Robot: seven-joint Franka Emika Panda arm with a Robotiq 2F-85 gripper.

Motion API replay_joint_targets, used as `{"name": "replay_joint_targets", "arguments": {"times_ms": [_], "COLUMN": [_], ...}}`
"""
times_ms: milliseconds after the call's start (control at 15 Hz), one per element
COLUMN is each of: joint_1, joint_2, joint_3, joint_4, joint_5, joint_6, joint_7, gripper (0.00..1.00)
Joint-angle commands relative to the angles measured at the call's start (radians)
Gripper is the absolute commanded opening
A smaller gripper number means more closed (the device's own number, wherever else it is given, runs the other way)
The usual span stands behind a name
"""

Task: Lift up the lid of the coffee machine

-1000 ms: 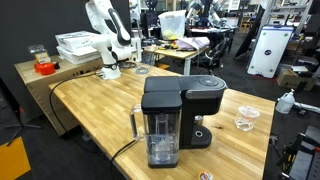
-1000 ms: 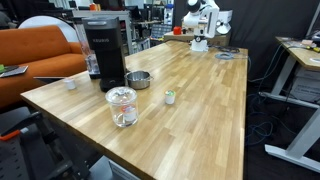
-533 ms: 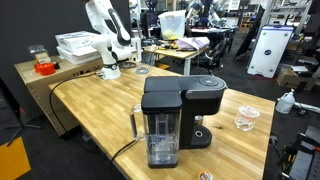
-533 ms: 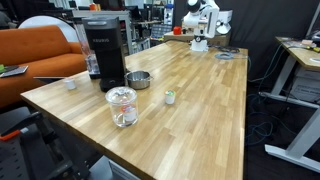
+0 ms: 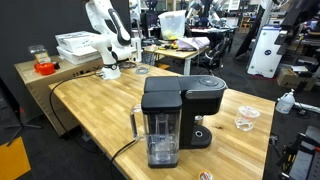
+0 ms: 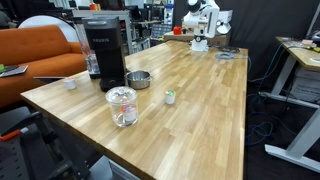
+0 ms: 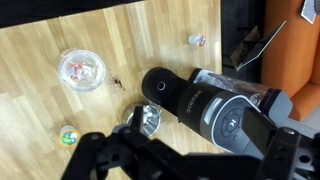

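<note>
The coffee machine (image 5: 175,118) stands mid-table, black with a clear water tank (image 5: 160,135); it also shows in an exterior view (image 6: 105,52) and the wrist view (image 7: 205,108). Its flat black lid (image 5: 205,88) lies closed, with a small round mark on top, and shows in the wrist view (image 7: 168,92). Another robot's white arm (image 5: 108,40) stands at the table's far end, well away from the machine. In the wrist view my gripper (image 7: 190,165) hangs high above the table, its dark fingers (image 7: 92,152) wide apart and empty.
Near the machine are a metal cup (image 7: 148,120), a clear plastic container (image 7: 82,70), a small green-topped coffee pod (image 7: 68,136) and a small white item (image 7: 197,40). An orange sofa (image 6: 30,55) stands beside the table. Another desk (image 6: 305,60) is on the other side.
</note>
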Motion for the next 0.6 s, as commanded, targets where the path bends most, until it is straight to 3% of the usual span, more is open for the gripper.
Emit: {"name": "replay_joint_targets", "arguments": {"times_ms": [0, 533], "joint_1": [0.017, -0.006], "joint_2": [0.088, 0.077], "joint_3": [-0.006, 0.022], "joint_4": [0.035, 0.014], "joint_5": [0.096, 0.088], "joint_6": [0.027, 0.029], "joint_7": [-0.087, -0.074], "gripper": [1.00, 1.00]}}
